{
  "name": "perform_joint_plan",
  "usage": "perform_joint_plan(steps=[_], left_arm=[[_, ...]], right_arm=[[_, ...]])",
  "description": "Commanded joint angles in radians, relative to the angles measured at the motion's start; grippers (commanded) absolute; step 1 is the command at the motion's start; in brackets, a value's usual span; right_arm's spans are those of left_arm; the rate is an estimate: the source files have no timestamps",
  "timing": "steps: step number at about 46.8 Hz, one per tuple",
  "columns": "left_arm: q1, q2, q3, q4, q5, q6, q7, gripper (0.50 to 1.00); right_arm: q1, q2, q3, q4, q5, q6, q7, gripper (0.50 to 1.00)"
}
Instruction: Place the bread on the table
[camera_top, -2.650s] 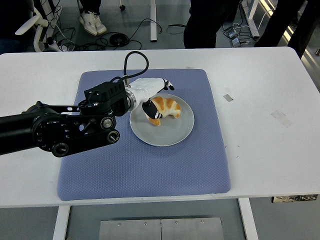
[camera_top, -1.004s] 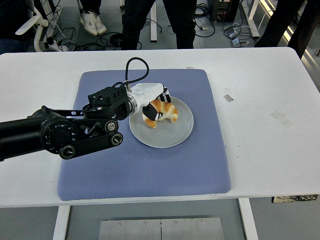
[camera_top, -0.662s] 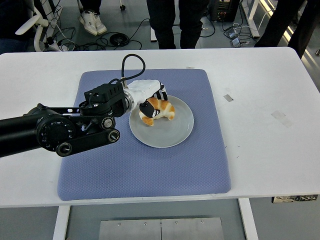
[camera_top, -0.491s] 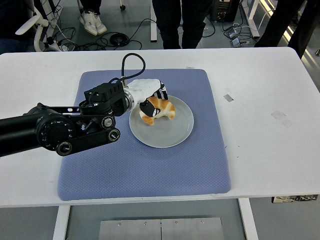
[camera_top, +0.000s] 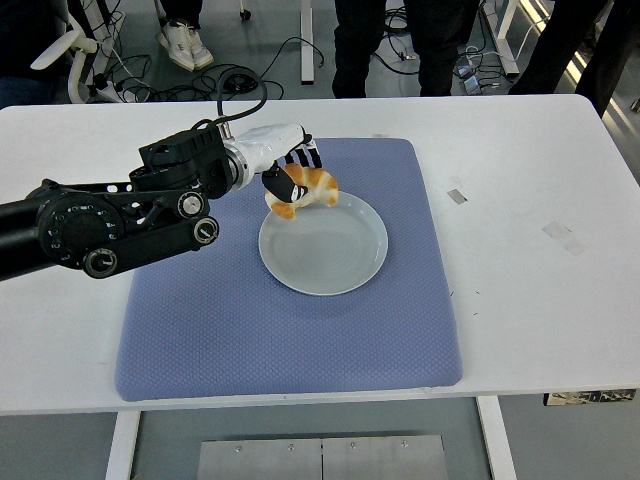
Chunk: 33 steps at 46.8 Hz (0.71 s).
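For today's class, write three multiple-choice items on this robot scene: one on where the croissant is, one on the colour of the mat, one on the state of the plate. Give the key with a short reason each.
1. Where is the croissant?
A. Flat in the plate's middle
B. In the left hand, over the plate's far left rim
C. On the bare white table at right

2. What colour is the mat under the plate?
A. Blue
B. Red
C. Green

3. What state is the plate in?
A. Stacked on a second plate
B. Tipped on its edge
C. Lying flat on the mat with nothing on its surface

Key: 1 B, the fingers are closed on the croissant, which hangs at the rim rather than resting on the plate. 2 A, the cloth mat is blue all over. 3 C, the plate's grey-white surface shows bare and level.
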Motion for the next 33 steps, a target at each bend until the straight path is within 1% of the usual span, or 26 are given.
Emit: perform_joint_plan(steps=[1, 11, 20, 23, 29, 33], left_arm=[[-0.005, 0.035, 0.004, -0.008, 0.0, -0.003, 0.0, 0.533], [-0.008, 0.138, 0.007, -0.027, 0.002, -0.007, -0.018, 0.533], [0.02, 0.227, 0.004, -0.048, 0.016, -0.006, -0.035, 0.533], [0.038, 0.239, -0.002, -0.048, 0.025, -0.004, -0.04, 0.533], [0.077, 0.241, -0.004, -0.047, 0.066, 0.01, -0.041, 0.533], [0.098, 0.238, -0.002, -0.048, 0.095, 0.03, -0.041, 0.533]], right_arm=[[0.0, 0.0, 0.0, 0.0, 0.0, 0.0, 0.0, 1.0], [0.0, 0.0, 0.0, 0.0, 0.0, 0.0, 0.0, 1.0], [0.0, 0.0, 0.0, 0.0, 0.0, 0.0, 0.0, 1.0], [0.0, 0.0, 0.0, 0.0, 0.0, 0.0, 0.0, 1.0], [0.0, 0.0, 0.0, 0.0, 0.0, 0.0, 0.0, 1.0], [0.0, 0.0, 0.0, 0.0, 0.0, 0.0, 0.0, 1.0]])
